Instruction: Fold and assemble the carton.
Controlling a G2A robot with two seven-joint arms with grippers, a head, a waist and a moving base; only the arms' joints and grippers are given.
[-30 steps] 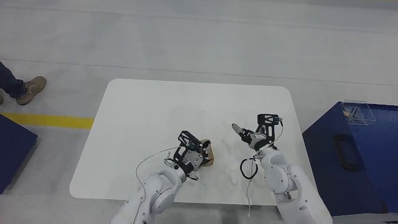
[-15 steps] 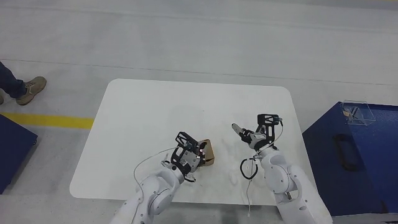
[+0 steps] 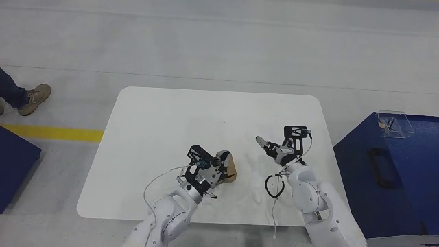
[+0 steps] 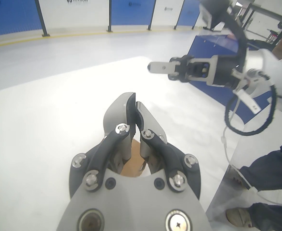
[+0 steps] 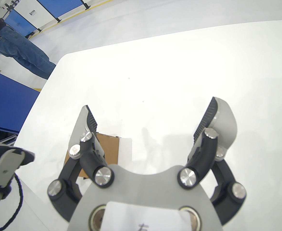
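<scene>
Top view: the brown carton (image 3: pixel 230 168) is seen lying on the white table (image 3: pixel 171 123), towards the edge nearest the robot, just beside the left gripper (image 3: pixel 217 164). In the left wrist view, that gripper's fingers (image 4: pixel 141 114) are seen drawn together above the carton. The right gripper (image 5: pixel 151 108) is held wide apart over the table, near the carton.

surface: white table (image 3: pixel 171 116) | load: brown carton (image 3: pixel 230 171), apparently resting near front edge
</scene>
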